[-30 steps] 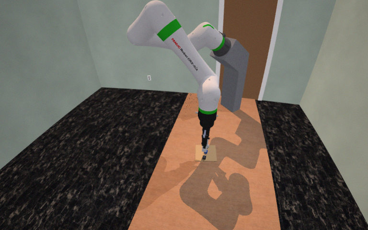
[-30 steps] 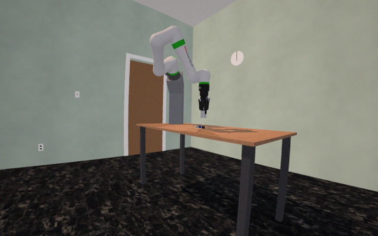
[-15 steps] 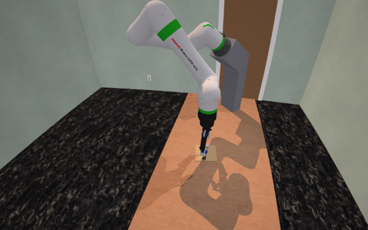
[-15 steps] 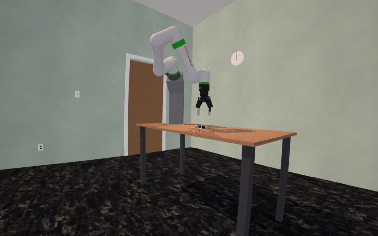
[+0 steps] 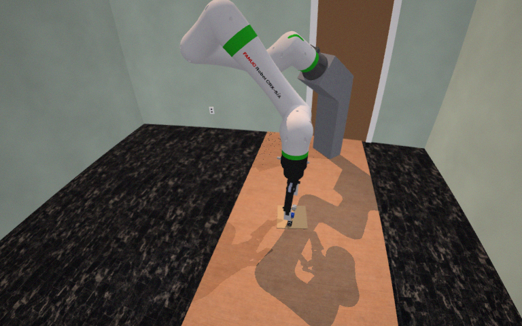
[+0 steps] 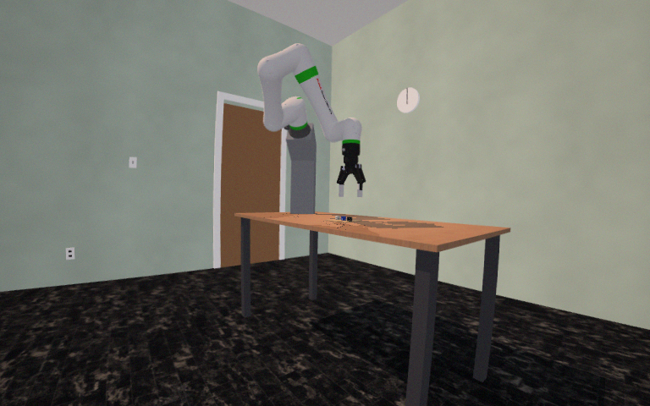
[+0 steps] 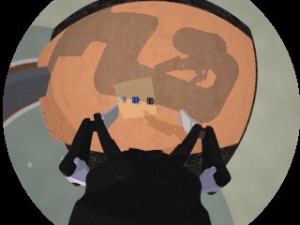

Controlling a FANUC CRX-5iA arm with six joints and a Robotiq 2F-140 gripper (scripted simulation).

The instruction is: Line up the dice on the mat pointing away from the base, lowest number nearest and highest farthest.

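black claw (image 5: 291, 213) (image 6: 350, 193) (image 7: 148, 112), blue middle die (image 5: 292, 214) (image 6: 344, 218) (image 7: 135, 100), mottled black floor (image 5: 96, 214) (image 6: 168, 344)

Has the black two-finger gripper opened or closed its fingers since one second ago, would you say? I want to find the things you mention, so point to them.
Yes: in the exterior view the black two-finger gripper (image 5: 291, 205) (image 6: 350, 193) (image 7: 148, 112) has opened, its fingers spread apart above the wooden table (image 5: 238, 265) (image 6: 459, 235) (image 7: 80, 75).
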